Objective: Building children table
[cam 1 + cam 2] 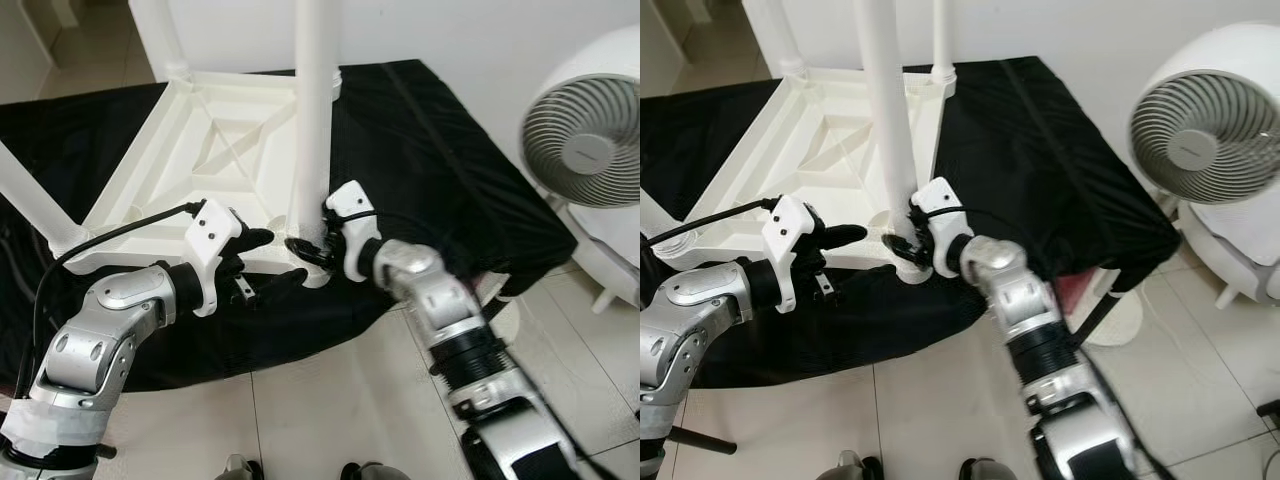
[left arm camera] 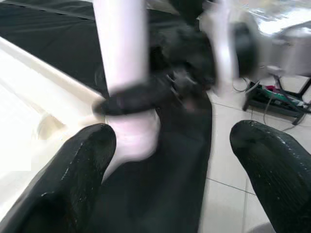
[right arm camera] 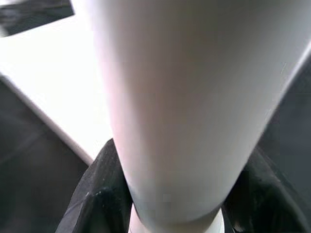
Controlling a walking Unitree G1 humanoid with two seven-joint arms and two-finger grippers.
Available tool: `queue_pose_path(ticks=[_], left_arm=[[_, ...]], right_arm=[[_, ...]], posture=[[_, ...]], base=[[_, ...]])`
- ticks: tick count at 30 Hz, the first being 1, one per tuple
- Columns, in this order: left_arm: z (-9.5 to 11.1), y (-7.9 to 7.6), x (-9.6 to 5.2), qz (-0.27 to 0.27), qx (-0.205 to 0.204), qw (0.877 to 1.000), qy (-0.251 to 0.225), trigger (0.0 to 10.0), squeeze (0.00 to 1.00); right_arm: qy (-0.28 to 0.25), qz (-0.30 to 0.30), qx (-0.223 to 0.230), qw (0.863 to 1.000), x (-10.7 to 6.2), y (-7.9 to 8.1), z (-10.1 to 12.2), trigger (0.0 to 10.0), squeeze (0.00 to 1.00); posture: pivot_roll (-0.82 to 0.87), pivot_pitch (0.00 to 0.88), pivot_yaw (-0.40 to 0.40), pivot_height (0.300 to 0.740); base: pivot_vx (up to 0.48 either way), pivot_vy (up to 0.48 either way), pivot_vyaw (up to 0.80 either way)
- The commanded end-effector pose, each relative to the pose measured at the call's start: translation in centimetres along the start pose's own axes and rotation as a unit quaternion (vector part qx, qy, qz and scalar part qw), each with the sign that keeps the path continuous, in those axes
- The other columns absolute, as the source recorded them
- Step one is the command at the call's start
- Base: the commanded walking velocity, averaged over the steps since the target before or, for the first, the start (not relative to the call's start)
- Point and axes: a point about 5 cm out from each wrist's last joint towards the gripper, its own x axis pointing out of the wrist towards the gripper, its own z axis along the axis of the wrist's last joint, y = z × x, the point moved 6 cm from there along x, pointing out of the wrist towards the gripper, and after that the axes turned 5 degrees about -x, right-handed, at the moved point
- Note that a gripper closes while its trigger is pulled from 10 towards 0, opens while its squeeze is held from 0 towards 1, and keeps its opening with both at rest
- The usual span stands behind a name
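White plastic tabletop is lying upside down on a black cloth, ribs facing up. So the near right leg stands upright in its corner socket, and the right gripper has its black fingers clamped around the base of that leg, right at the near edge of the top. Left gripper sits just beside it on the left, fingers spread wide, holding nothing, pointing at the same corner. Other legs stick up at the far and left corners. A white fan stands on the tile floor, off to the right.
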Motion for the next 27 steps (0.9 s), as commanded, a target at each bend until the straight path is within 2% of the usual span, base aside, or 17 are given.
queue_pose_path(ticks=[1, 2, 3, 4, 5, 7, 9, 11, 12, 14, 16, 18, 20, 23, 25, 26, 27], left_arm=[[-0.2, 0.4, -0.3, 0.019, -0.004, 1.0, 0.003, 10.0, 0.0], [-0.3, 0.4, -0.2, 0.019, -0.004, 1.0, 0.003, 10.0, 0.0], [-0.3, 0.4, -0.2, 0.019, -0.004, 1.0, 0.003, 10.0, 0.0], [-0.3, 0.4, -0.2, 0.019, -0.005, 1.0, 0.003, 10.0, 0.0], [-0.3, 0.4, -0.2, 0.019, -0.005, 1.0, 0.003, 10.0, 0.0], [-0.3, 0.4, -0.1, 0.017, -0.005, 1.0, 0.003, 10.0, 0.0], [-0.3, 0.3, -0.1, 0.017, -0.005, 1.0, 0.002, 10.0, 0.0], [-0.3, 0.3, -0.1, 0.016, -0.005, 1.0, 0.003, 10.0, 0.0], [-0.3, 0.3, -0.1, 0.016, -0.005, 1.0, 0.003, 10.0, 0.0], [-0.3, 0.4, -0.1, 0.016, -0.006, 1.0, 0.003, 10.0, 0.0], [-0.3, 0.4, -0.1, 0.016, -0.006, 1.0, 0.003, 10.0, 0.0], [-0.3, 0.3, -0.1, 0.016, -0.006, 1.0, 0.003, 10.0, 0.0], [-0.4, 0.3, -0.1, 0.017, -0.006, 1.0, 0.003, 10.0, 0.0], [-0.4, 0.2, -0.1, 0.017, -0.007, 1.0, 0.003, 10.0, 0.0], [-0.4, 0.2, -0.1, 0.017, -0.007, 1.0, 0.002, 10.0, 0.0], [-0.4, 0.3, -0.1, 0.018, -0.007, 1.0, 0.003, 10.0, 0.0], [-0.4, 0.3, -0.1, 0.018, -0.007, 1.0, 0.003, 10.0, 0.0]], right_arm=[[0.016, -0.028, -0.008, 0.999, -0.2, -1.1, -0.6, 0.0, 0.0], [0.023, -0.089, 0.015, 0.996, -0.5, -1.8, -0.8, 0.0, 0.0], [0.023, -0.089, 0.015, 0.996, -0.5, -1.8, -0.8, 0.0, 0.0], [0.031, -0.135, 0.034, 0.99, -0.8, -2.3, -1.1, 0.0, 0.0], [0.031, -0.135, 0.034, 0.99, -0.8, -2.3, -1.1, 0.0, 0.0], [0.045, -0.209, 0.069, 0.974, -1.6, -3.1, -1.9, 0.0, 0.0], [0.047, -0.226, 0.078, 0.97, -1.8, -3.2, -2.1, 0.0, 0.0], [0.053, -0.302, 0.102, 0.946, -2.9, -4.4, -2.3, 0.0, 0.0], [0.053, -0.302, 0.102, 0.946, -2.9, -4.4, -2.3, 0.0, 0.0], [0.052, -0.342, 0.126, 0.93, -3.4, -5.1, -2.4, 0.0, 0.0], [0.052, -0.342, 0.126, 0.93, -3.4, -5.1, -2.4, 0.0, 0.0], [0.041, -0.356, 0.13, 0.925, -3.7, -5.4, -1.9, 0.0, 0.0], [0.01, -0.381, 0.147, 0.913, -4.1, -6.0, -0.7, 0.0, 0.0], [-0.001, -0.391, 0.152, 0.908, -4.3, -6.1, -0.1, 0.0, 0.0], [-0.004, -0.378, 0.15, 0.913, -4.0, -5.8, 0.1, 0.3, 0.0], [-0.007, -0.355, 0.145, 0.924, -3.4, -5.1, 0.5, 7.8, 0.0], [-0.007, -0.355, 0.145, 0.924, -3.4, -5.1, 0.5, 7.8, 0.0]], posture=[[-0.04, 0.138, 0.034, 0.74], [-0.04, 0.142, 0.039, 0.74], [-0.04, 0.142, 0.039, 0.74], [-0.04, 0.142, 0.039, 0.74], [-0.04, 0.142, 0.039, 0.74], [-0.04, 0.143, 0.039, 0.74], [-0.04, 0.143, 0.039, 0.74], [-0.04, 0.143, 0.039, 0.74], [-0.04, 0.143, 0.039, 0.74], [-0.04, 0.143, 0.039, 0.74], [-0.04, 0.143, 0.039, 0.74], [-0.04, 0.145, 0.039, 0.74], [-0.04, 0.145, 0.039, 0.74], [-0.04, 0.146, 0.038, 0.74], [-0.04, 0.146, 0.038, 0.74], [-0.04, 0.147, 0.037, 0.74], [-0.04, 0.147, 0.037, 0.74]], base=[[0.0, 0.0, 0.0], [0.0, 0.0, 0.0], [0.0, 0.0, 0.0], [0.0, 0.0, 0.0], [0.0, 0.0, 0.0], [0.0, 0.0, 0.0], [0.0, 0.0, 0.0], [0.0, 0.0, 0.0], [0.0, 0.0, 0.0], [0.0, 0.0, 0.0], [0.0, 0.0, 0.0], [0.0, 0.0, 0.0], [0.0, 0.0, 0.0], [0.0, 0.0, 0.0], [0.0, 0.0, 0.0], [0.0, 0.0, 0.0], [0.0, 0.0, 0.0]])
